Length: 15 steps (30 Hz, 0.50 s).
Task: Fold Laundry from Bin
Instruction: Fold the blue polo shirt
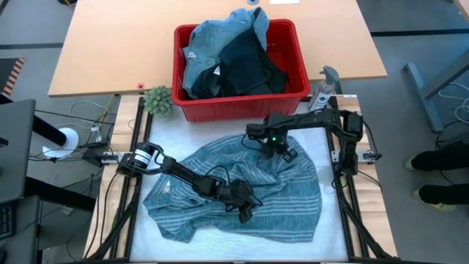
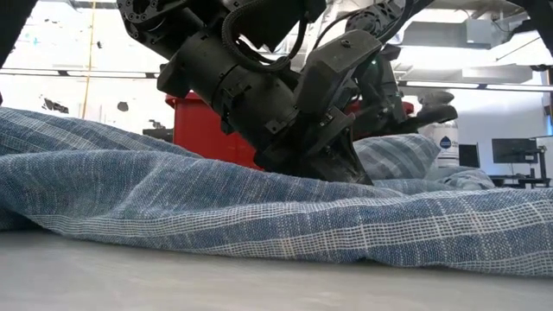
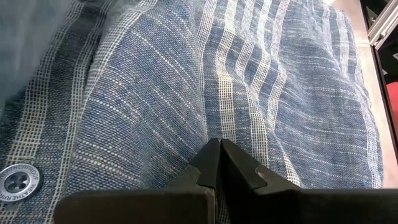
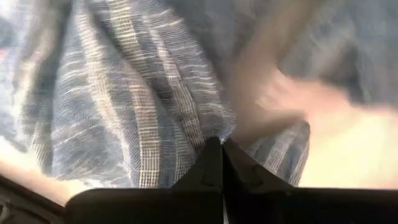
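Observation:
The blue-grey white-striped shirt (image 1: pixel 293 209) lies crumpled and spread on the white mat in front of the red bin (image 1: pixel 238 108). More laundry (image 1: pixel 227 51), light blue and dark pieces, is heaped in the bin. My left gripper (image 1: pixel 245 213) is down on the shirt's middle, near its front edge, and is shut. My right gripper (image 1: pixel 284 152) stands over the shirt's far part, close to the bin, pointing steeply down, also shut. A shirt button (image 3: pixel 18 180) shows beside my left fingers. My left gripper has its shut fingertips (image 3: pixel 219 149) on a ridge of the shirt's cloth (image 3: pixel 214 124) near the middle, coming slanting down from the table's left. How many layers it has cannot be told. The shirt lies on the mat around it. My right gripper pinches a bunched fold of the shirt (image 4: pixel 211 121) at its fingertips, near a free edge (image 4: pixel 273 140), from above. Cloth gathers toward the tips. The rest of the shirt lies on the mat.
A green tufted ball (image 1: pixel 157 99) sits left of the bin, and a clear spray bottle right of it. The wooden table (image 1: pixel 110 51) stretches behind. A person's shoes (image 1: pixel 440 161) show at the right. The mat's metal frame (image 1: pixel 344 198) borders the shirt.

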{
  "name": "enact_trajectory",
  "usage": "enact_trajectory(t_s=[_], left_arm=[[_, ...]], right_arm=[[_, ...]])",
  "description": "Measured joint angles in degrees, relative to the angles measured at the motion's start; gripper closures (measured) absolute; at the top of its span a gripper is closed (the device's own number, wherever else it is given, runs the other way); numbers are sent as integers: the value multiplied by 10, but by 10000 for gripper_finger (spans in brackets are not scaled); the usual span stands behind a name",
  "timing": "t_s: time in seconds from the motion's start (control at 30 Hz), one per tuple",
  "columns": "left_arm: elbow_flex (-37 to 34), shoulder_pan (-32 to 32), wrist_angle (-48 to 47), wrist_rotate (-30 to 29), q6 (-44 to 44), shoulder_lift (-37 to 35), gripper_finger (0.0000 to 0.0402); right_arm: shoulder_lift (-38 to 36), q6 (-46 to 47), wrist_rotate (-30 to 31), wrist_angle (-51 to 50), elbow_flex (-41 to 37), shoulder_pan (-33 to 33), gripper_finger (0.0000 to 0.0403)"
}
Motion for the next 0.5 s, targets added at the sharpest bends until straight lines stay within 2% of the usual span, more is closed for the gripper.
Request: enact_trajectory(t_s=[0.13,0.33,0.5], left_arm=[[0,0,0,0,0,0,401],[0,0,0,2,0,0,401],[0,0,-2,16,4,0,402]], right_arm=[[-28,114,17,-57,8,-24,386],[-135,301,29,-97,9,-63,386],[-198,357,26,-94,-9,-85,386]])
